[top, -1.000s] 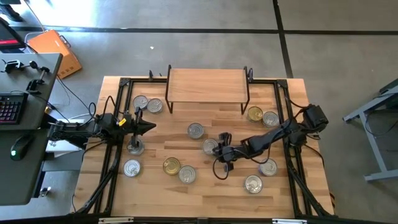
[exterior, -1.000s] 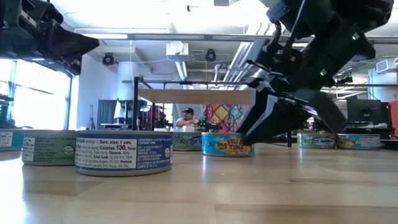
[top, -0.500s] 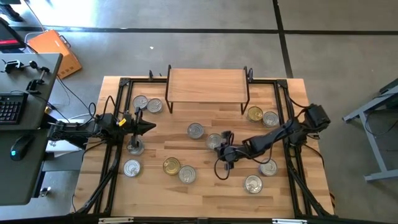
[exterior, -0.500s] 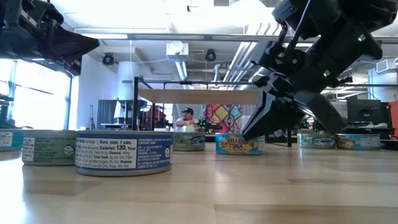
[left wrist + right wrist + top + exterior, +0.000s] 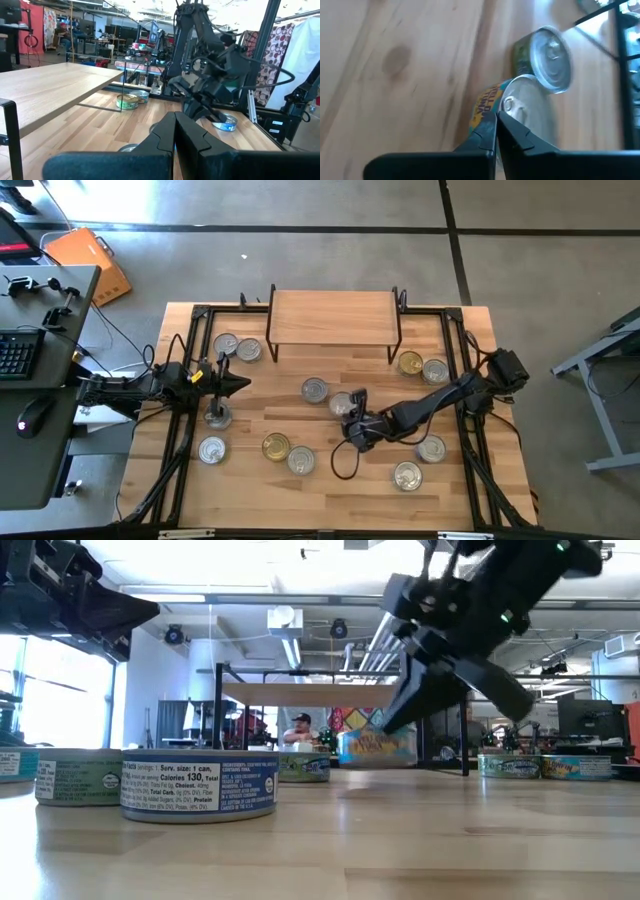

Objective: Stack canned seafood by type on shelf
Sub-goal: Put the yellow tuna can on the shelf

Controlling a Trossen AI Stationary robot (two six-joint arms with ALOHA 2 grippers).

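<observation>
The right arm's dark two-finger gripper [image 5: 395, 730] covers the far end of the blue-and-yellow labelled round tin [image 5: 377, 748], so where its fingers bite stays hidden. In the right wrist view that tin's silver lid [image 5: 527, 107] is smeared with blur. Small print on the nearest white-labelled flat can [image 5: 199, 785] is mostly unreadable.

Tins [image 5: 314, 389]: shiny metal lids, glossy paper labels; shelf [image 5: 333, 318]: pale matt wood, black metal legs
</observation>
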